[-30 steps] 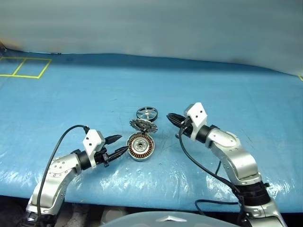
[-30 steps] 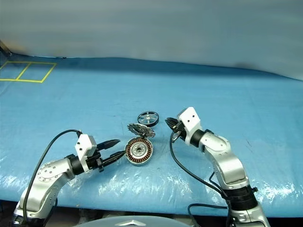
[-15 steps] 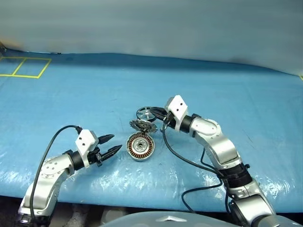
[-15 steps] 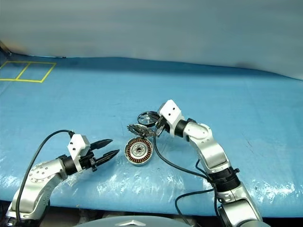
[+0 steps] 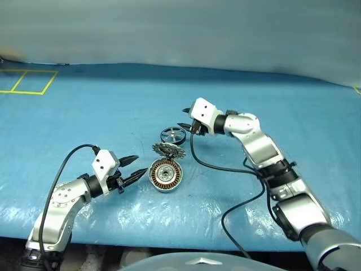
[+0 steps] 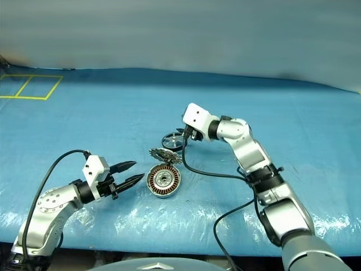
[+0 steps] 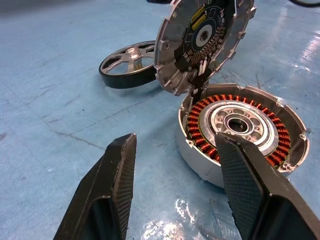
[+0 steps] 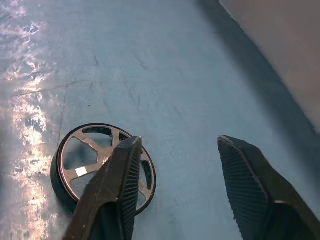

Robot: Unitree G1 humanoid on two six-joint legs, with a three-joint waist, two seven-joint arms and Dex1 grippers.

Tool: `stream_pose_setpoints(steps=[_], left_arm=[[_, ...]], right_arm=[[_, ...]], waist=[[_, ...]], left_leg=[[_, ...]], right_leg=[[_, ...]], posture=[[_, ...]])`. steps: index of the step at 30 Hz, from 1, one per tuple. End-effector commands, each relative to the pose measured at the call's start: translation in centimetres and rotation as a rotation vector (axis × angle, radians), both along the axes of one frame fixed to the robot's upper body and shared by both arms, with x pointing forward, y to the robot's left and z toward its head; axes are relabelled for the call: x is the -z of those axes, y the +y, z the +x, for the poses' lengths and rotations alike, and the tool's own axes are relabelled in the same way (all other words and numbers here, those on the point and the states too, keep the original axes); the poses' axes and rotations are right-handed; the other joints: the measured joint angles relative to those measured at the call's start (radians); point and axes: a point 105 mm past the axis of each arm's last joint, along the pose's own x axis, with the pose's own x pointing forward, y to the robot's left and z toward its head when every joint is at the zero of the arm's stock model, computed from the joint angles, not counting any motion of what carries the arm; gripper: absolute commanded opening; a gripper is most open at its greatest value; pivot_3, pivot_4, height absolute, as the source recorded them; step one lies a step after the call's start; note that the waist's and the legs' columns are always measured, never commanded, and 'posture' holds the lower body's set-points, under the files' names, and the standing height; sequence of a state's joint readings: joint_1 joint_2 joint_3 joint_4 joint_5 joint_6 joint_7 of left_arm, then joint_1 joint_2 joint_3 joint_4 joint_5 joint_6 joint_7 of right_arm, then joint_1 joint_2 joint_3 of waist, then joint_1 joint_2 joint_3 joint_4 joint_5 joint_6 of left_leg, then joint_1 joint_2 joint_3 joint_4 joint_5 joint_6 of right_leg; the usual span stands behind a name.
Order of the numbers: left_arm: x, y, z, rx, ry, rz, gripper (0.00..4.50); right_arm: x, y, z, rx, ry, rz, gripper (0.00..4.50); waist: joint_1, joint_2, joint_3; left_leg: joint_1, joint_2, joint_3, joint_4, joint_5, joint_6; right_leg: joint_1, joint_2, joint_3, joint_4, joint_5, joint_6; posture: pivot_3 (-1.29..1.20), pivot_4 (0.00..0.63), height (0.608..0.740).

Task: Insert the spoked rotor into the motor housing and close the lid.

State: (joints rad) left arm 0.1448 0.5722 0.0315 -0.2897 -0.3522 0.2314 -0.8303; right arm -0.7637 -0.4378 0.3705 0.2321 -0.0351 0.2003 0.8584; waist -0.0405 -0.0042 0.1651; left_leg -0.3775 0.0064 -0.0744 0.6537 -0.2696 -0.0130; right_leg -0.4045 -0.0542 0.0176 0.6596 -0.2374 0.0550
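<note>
The spoked rotor (image 5: 173,135), a black ring with silver spokes, lies flat on the blue table behind the motor housing. The motor housing (image 5: 165,174) sits open with its copper windings showing. Its lid (image 5: 168,149) stands up on the hinge at the far side, toothed face (image 7: 202,40) toward the housing. My left gripper (image 5: 137,167) hovers open just left of the housing, holding nothing. My right gripper (image 5: 181,118) hangs open a little above and behind the rotor (image 8: 85,165), one finger (image 8: 122,175) over its rim, nothing between the jaws.
A blue tarp (image 5: 282,113) covers the table, which ends at a grey wall (image 5: 169,28). Yellow taped squares (image 5: 28,82) mark the far left. Black cables trail from both wrists, the right one (image 5: 225,169) lying beside the housing.
My right gripper has swung left and farther back, from beside the lid to above the rotor, and its fingers have gone from shut to open. The left gripper has kept its place.
</note>
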Motion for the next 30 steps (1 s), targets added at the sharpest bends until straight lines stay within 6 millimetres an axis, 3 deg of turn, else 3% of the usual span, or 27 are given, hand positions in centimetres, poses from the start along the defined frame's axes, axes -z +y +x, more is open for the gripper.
stream_pose_setpoints(steps=[1, 6, 17, 30], left_arm=[[-0.2, -0.4, 0.0, 0.005, -0.019, -0.005, 2.67], [0.3, -0.6, -0.6, -0.005, -0.009, -0.014, 2.67], [0.7, -0.8, -1.4, -0.042, -0.005, -0.015, 2.67], [1.1, -1.1, -1.5, -0.021, 0.004, 0.007, 2.67]], right_arm=[[0.5, 0.8, -0.2, -0.117, 0.049, -0.094, 3.09], [2.0, 1.1, 0.2, -0.185, 0.087, -0.22, 3.09], [4.9, 2.2, 0.7, -0.318, -0.042, -0.458, 3.09], [3.8, 2.3, 0.4, -0.339, -0.123, -0.415, 3.09]], waist=[[0.001, 0.0, 0.0], [0.002, 0.0, 0.0], [0.0, 0.0, 0.0], [0.001, 0.0, 0.0]], left_leg=[[0.0, 0.0, 0.0, 0.0, 0.0, 0.0], [-0.002, -0.001, 0.002, -0.001, 0.0, 0.0], [-0.002, 0.0, 0.002, -0.003, 0.001, -0.002], [-0.002, 0.0, 0.002, -0.003, 0.001, -0.002]], right_leg=[[0.0, 0.0, 0.0, 0.0, 0.0, 0.0], [-0.003, -0.002, 0.001, 0.0, 0.0, 0.0], [-0.004, -0.002, 0.001, 0.0, 0.0, 0.0], [-0.004, -0.002, 0.001, 0.001, 0.0, 0.0]], posture=[[0.0, 0.15, 0.74], [0.0, 0.15, 0.74], [0.0, 0.15, 0.74], [0.0, 0.15, 0.74]])
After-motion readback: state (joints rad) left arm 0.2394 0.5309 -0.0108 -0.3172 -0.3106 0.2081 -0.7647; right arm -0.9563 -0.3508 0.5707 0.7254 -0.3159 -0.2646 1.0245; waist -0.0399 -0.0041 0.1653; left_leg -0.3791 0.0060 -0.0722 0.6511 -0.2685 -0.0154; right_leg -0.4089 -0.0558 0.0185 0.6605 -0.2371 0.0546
